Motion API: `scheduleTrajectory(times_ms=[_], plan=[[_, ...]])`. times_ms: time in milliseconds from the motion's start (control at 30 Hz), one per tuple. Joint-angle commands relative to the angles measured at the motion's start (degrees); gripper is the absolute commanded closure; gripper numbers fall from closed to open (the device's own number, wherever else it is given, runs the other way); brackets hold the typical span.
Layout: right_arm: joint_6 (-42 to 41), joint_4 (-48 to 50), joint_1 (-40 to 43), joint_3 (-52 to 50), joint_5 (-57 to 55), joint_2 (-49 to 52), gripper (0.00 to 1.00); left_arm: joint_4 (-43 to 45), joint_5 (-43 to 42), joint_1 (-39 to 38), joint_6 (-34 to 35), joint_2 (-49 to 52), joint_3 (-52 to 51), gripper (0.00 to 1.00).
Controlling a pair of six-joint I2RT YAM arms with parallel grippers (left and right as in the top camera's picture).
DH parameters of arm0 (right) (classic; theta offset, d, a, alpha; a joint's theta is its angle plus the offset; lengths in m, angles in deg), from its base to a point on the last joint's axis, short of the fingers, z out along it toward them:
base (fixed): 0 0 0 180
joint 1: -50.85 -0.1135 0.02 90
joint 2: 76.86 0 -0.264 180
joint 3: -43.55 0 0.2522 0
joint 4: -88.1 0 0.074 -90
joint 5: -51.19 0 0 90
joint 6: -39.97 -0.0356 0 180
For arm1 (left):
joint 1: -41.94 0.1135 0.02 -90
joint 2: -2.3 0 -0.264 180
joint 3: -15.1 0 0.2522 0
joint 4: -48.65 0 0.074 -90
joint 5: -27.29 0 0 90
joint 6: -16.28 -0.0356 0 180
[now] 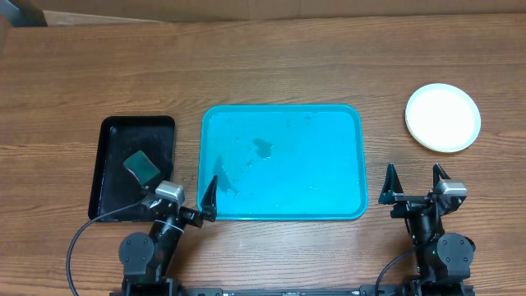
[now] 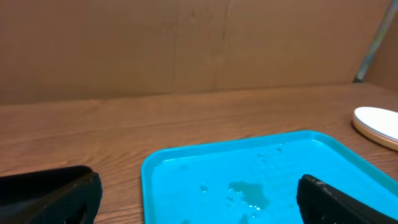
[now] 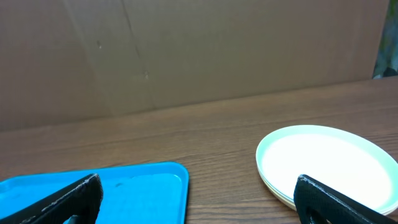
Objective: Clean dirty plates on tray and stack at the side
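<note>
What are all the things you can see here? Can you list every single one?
blue tray: one, turquoise, middle of the table, no plates on it
wet patches: a few, darker blue, on the blue tray
plates: one stack, whitish-mint on top, on the table to the right of the blue tray; number in the stack unclear
black tray: one, black, left of the blue tray
sponge: one, dark green, in the black tray
table: one, brown wood, under everything
left gripper: one, black, open, at the blue tray's near left corner
right gripper: one, black, open, on the near side of the plates
</note>
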Motion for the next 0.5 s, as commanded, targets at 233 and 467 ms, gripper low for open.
scheduleTrajectory(times_ms=[233, 467], plan=[[0.42, 0.31, 0.2, -0.59, 0.09, -0.68, 0.0, -9.16, 7.63, 0.57, -2.54, -7.37, -1.18, 0.0], [0.39, 0.31, 0.2, -0.59, 0.09, -0.68, 0.0, -9.14, 8.46, 0.44, -2.75, -9.6, -1.18, 0.0]])
